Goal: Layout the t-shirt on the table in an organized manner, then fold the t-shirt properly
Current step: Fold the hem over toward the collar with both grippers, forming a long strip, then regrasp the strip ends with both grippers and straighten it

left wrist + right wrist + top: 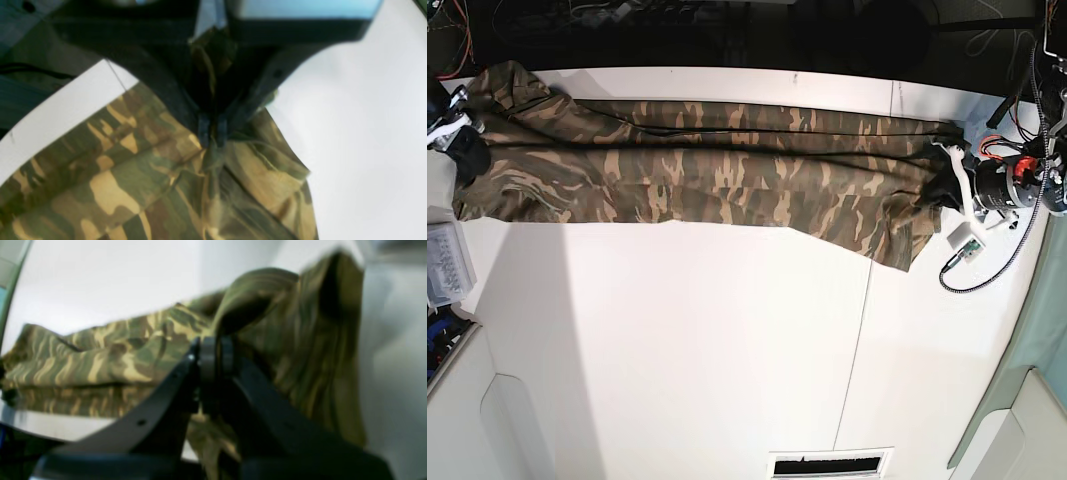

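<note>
The camouflage t-shirt [717,175] is pulled out into a long band across the far part of the white table [727,350]. My left gripper [942,185] is at the shirt's right end. In the left wrist view the left gripper [211,133] is shut on a bunched fold of the t-shirt [133,186], lifted a little above the table [367,133]. My right gripper [467,150] is at the shirt's left end. Seen from the right wrist, the right gripper [213,353] is shut on the t-shirt [100,356], which drapes over its fingers.
A thin dark seam [859,330] runs across the table toward its front. A clear plastic box [447,262] sits at the left edge. Cables [987,270] trail by the left arm. A slotted vent [830,464] lies at the front edge. The shirt lies close to the far edge.
</note>
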Controlling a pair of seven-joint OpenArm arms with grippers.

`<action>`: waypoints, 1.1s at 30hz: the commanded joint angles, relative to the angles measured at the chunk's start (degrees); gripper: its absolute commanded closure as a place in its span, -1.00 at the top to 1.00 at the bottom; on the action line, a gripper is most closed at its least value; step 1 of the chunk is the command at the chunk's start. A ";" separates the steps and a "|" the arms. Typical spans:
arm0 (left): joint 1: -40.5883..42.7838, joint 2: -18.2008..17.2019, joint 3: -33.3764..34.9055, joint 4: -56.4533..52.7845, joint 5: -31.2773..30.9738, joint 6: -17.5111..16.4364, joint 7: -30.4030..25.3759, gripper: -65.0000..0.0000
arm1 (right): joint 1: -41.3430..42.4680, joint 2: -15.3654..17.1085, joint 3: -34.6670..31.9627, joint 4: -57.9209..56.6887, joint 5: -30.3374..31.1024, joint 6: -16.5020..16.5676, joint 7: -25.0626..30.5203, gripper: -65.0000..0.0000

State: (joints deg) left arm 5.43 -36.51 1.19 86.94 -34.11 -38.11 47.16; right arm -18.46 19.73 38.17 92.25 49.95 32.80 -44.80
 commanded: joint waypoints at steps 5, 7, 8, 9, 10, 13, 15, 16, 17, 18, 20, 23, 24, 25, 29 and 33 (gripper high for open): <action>0.35 -1.11 -0.44 0.87 -0.48 4.48 -0.72 -0.26 | -0.31 1.07 0.48 0.74 -0.61 0.17 1.49 -0.21; 0.28 -1.14 -0.48 0.90 -0.48 7.30 -0.61 -0.09 | -0.28 1.07 0.48 0.74 -0.59 0.00 1.51 0.13; 0.28 -1.14 -0.70 1.01 -0.72 8.57 -0.61 -0.09 | -0.28 1.07 0.48 0.74 -0.42 0.00 1.51 0.15; 0.28 -1.14 -1.11 1.20 -1.16 9.29 -0.63 -0.09 | -0.28 1.07 0.48 0.74 -0.26 0.00 1.51 0.15; 0.31 -1.11 -1.70 1.55 -1.81 9.86 -0.63 -0.09 | -0.31 1.07 0.48 0.74 0.04 0.00 1.49 0.15; 0.35 -1.07 -4.79 2.32 -4.42 10.10 -0.50 -0.09 | -0.33 1.05 0.48 0.76 0.20 0.00 1.46 0.15; 0.50 -0.85 -6.19 2.14 -7.02 10.03 0.57 -0.09 | -0.35 1.05 0.48 0.76 0.20 0.00 1.42 0.15; 0.55 -0.61 -6.21 2.01 -7.91 9.99 1.49 -0.09 | -0.33 1.05 0.48 0.76 0.20 0.00 1.42 0.15; 0.66 -0.28 -6.19 1.77 -8.13 9.99 2.03 -0.07 | -0.31 1.05 0.48 0.76 0.28 0.00 1.42 0.15; 0.66 0.35 -6.21 1.36 -8.11 10.03 2.08 -0.05 | -0.20 1.05 0.48 0.76 0.66 0.00 1.42 0.15; 0.57 2.08 -6.21 0.31 -6.69 11.98 1.70 -0.01 | 0.22 1.05 0.48 0.76 1.64 0.02 1.38 0.15; 0.66 5.70 -6.21 -1.07 -4.63 13.90 1.84 -0.01 | 0.70 1.05 0.48 0.81 2.23 0.02 0.74 0.15; 0.66 6.84 -6.21 -1.66 -3.61 13.92 2.08 -0.01 | 0.68 1.05 0.48 0.81 2.82 0.02 0.74 0.15; 0.63 7.74 -6.21 -2.38 -2.19 14.23 2.03 -0.01 | 0.66 1.03 0.48 0.81 3.04 0.02 0.59 0.15; 0.57 8.87 -6.21 -3.48 3.37 18.84 0.22 -0.01 | 0.66 1.03 0.46 0.81 2.97 0.02 -0.24 0.15; -0.02 8.59 -6.88 -3.19 4.39 19.50 0.00 -0.01 | 0.66 1.03 0.44 0.79 2.19 0.00 -0.20 0.15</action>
State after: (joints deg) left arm 6.13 -26.74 -5.17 82.76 -29.56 -18.85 47.99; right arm -17.96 19.81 38.19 92.25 51.35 32.58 -46.13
